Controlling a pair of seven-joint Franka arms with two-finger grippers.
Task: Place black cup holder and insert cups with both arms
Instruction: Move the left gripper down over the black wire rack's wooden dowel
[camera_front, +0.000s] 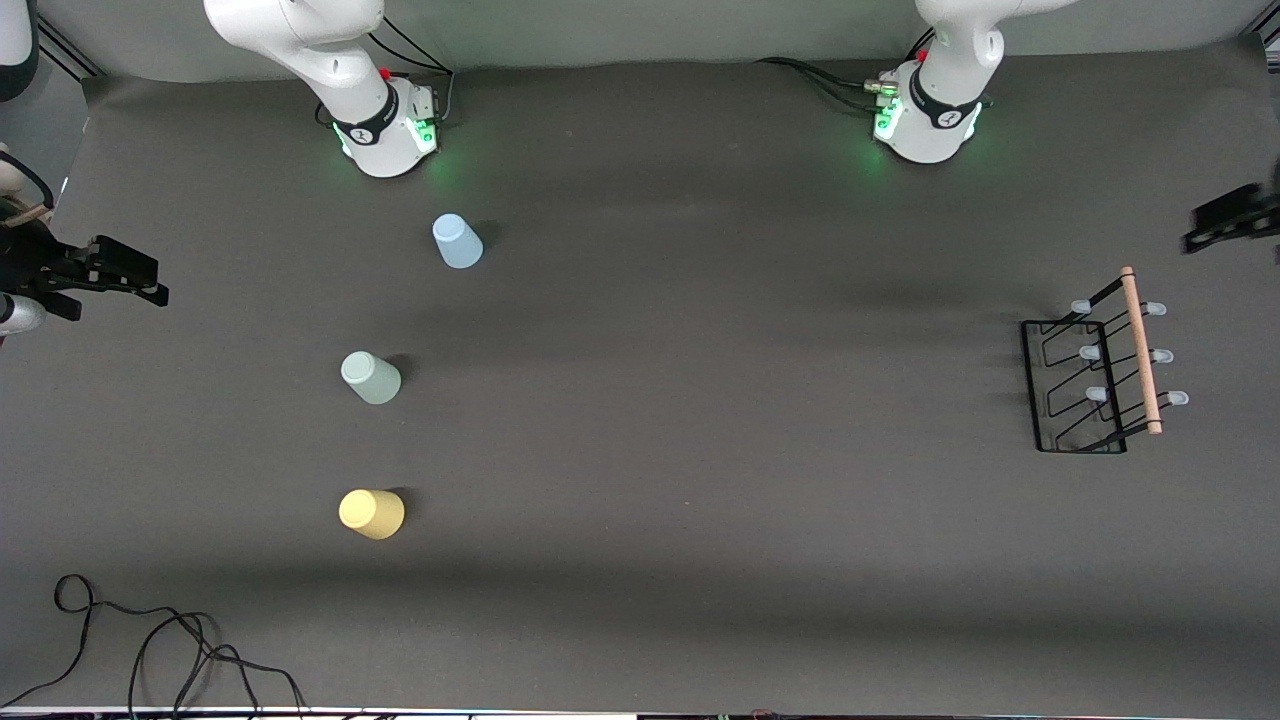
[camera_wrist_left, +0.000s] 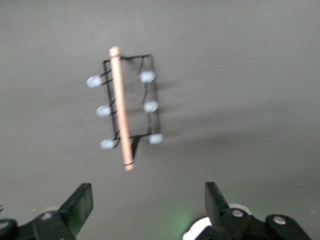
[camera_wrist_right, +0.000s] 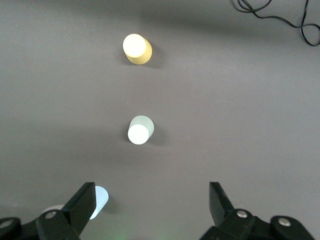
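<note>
On the grey table (camera_front: 700, 400), the black cup holder (camera_front: 1095, 375) stands below the wide-open, empty left pincer (camera_front: 1225, 225).

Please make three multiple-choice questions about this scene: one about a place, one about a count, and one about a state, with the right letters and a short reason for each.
1. Which cup lies nearest to the front camera?
A. the light blue cup
B. the mint green cup
C. the yellow cup

2. How many capped pegs does the black cup holder have?
A. four
B. six
C. eight

3. What is the state of the left gripper?
A. open and empty
B. shut on a cup
C. shut on the wooden handle

Answers:
1. C: the yellow cup shows lowest, below the mint green cup and the light blue cup.
2. B: the black cup holder shows three per side.
3. A: the left gripper has its fingers apart, with nothing between.
</note>
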